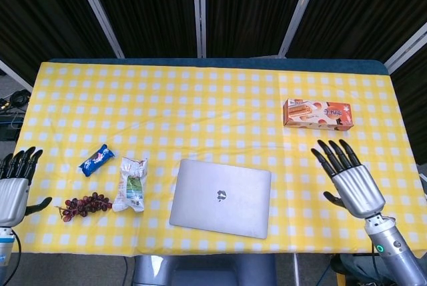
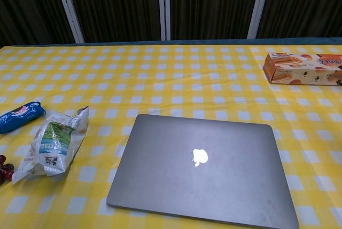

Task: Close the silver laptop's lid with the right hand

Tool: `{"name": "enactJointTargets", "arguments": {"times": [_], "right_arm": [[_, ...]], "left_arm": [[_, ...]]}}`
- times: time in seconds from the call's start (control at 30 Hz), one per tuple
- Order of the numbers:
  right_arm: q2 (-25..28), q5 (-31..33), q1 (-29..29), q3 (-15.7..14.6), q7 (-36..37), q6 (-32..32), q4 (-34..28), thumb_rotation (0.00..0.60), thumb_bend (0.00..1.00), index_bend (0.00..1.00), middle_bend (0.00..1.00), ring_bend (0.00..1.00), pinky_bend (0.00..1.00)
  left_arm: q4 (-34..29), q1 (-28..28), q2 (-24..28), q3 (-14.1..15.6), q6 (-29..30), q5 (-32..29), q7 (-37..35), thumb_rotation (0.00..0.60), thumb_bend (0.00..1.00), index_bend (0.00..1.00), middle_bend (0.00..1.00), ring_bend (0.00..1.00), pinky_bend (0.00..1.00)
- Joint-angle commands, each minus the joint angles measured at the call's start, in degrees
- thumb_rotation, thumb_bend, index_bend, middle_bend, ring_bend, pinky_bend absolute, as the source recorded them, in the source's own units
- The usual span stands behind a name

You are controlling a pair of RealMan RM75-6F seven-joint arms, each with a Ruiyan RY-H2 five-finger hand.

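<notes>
The silver laptop (image 1: 221, 197) lies flat on the yellow checked tablecloth near the table's front edge, its lid down and the logo facing up; the chest view shows the same laptop (image 2: 200, 170) with nothing on it. My right hand (image 1: 348, 178) hovers to the right of the laptop, well apart from it, fingers spread and holding nothing. It does not appear in the chest view. My left hand (image 1: 15, 186) stays at the table's left edge, fingers apart and empty.
An orange snack box (image 1: 317, 113) lies at the back right. Left of the laptop are a white-green bag (image 1: 131, 184), a blue wrapped snack (image 1: 97, 159) and a bunch of dark grapes (image 1: 85, 205). The tablecloth (image 1: 200, 113) covers most of the table.
</notes>
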Motion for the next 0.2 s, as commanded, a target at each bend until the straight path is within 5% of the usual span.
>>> {"name": "enactJointTargets", "arguments": {"times": [0.03, 0.2], "right_arm": [[-2.6, 2.2, -2.9, -0.1, 2.1, 2.0, 3.1, 0.6, 0.0, 0.0, 0.0, 0.0, 0.0], [-5.3, 3.3, -5.7, -0.3, 4.2, 4.4, 6.1, 0.6, 0.0, 0.0, 0.0, 0.0, 0.0]], "left_arm": [[0.3, 0.2, -0.1, 0.2, 0.5, 0.7, -0.7, 0.6, 0.0, 0.0, 0.0, 0.0, 0.0], [0.1, 0.7, 0.0, 0.6, 1.1, 1.8, -1.7, 0.6, 0.0, 0.0, 0.0, 0.0, 0.0]]}}
